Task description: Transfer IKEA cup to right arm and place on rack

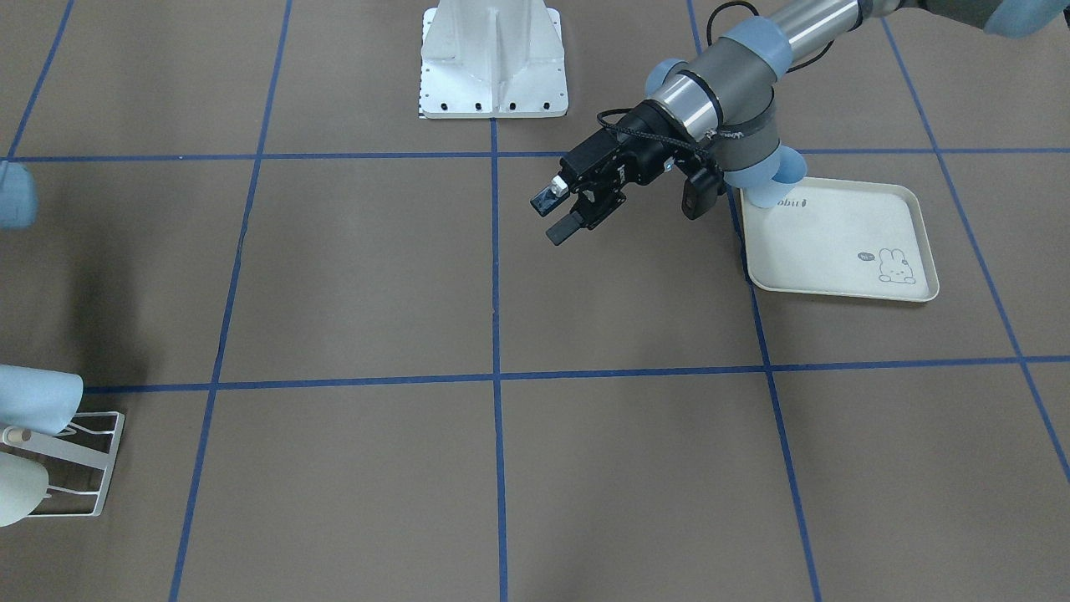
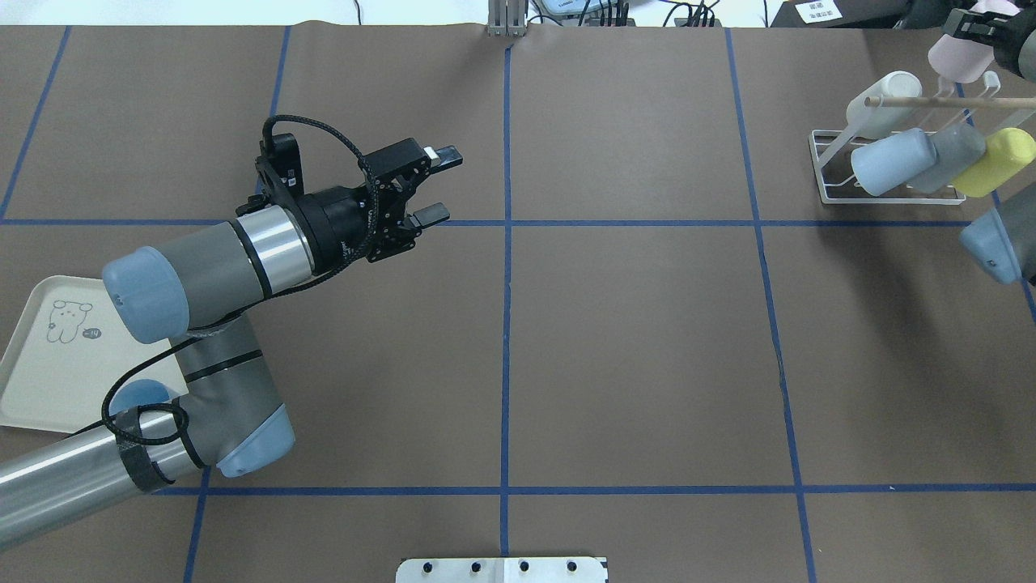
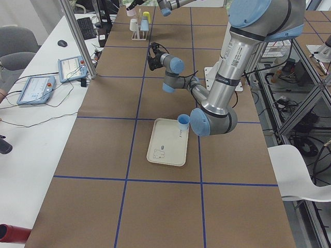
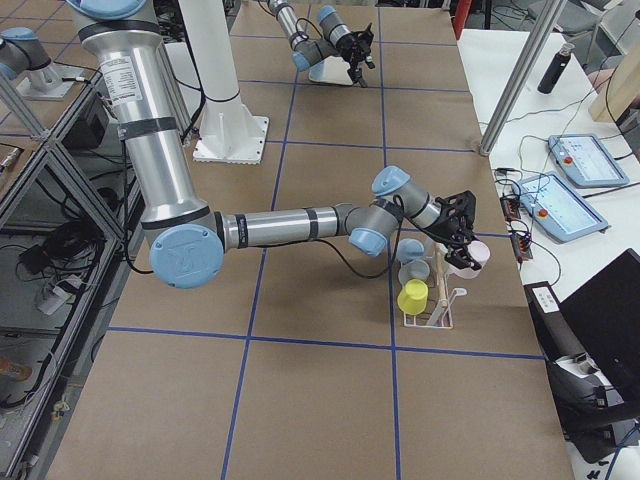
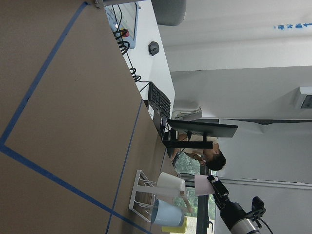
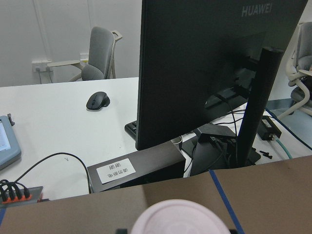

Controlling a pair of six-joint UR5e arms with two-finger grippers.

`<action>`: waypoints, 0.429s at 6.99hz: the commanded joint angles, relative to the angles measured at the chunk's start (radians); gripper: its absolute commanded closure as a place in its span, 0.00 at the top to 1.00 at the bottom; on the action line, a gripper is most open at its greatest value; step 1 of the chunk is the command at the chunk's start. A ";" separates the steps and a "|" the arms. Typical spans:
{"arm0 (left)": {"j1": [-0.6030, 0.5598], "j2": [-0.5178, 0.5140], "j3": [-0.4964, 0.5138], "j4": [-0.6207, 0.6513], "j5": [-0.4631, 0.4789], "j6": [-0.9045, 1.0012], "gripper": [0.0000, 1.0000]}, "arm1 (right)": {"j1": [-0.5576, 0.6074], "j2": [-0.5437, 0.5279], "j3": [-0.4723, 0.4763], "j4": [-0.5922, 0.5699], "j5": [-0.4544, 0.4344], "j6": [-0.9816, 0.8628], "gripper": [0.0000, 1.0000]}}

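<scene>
Front view: left pincer (image 1: 556, 216) is hanging above the surface (image 1: 351, 276), upper centre. Jaws are wide w/ nothing btwn them, prob. because its half of the hand-over is done. Tray (image 1: 827, 238) is lying just right of it. Rack (image 1: 99, 468) is poking in at the lower left edge.

Overhead: left pincer is sitting centre-left, gaping, pointing twd frame right. IKEA cup (image 2: 959, 55), pale pink, is showing in the top right corner. Right pincer (image 2: 974, 31) is clamping it just above the rack, where four other cups (image 2: 890, 158) are lying on pegs. It's being held there prob. to line up w/ a free peg.

Left-end view: rack area is showing too small at the top to judge.

Right-end view: right arm (image 4: 300, 222) is stretching low across the surface. Its pincer is gripping the cup sideways over the rack's far end; can't tell if it's touching a peg.

Left wrist cam: cup and rack are showing small, bottom centre.

Right wrist cam: cup rim is filling bottom centre, a monitor (image 6: 204, 68) standing beyond.
</scene>
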 commanded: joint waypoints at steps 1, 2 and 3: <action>0.002 0.001 0.000 0.000 0.000 0.000 1.00 | -0.005 -0.018 0.001 0.001 -0.001 -0.004 0.20; 0.002 0.001 0.000 0.000 0.000 0.000 1.00 | -0.006 -0.027 0.003 0.003 -0.001 -0.004 0.21; 0.002 0.001 0.000 0.000 0.000 0.000 1.00 | -0.015 -0.032 0.003 0.015 -0.001 0.001 0.22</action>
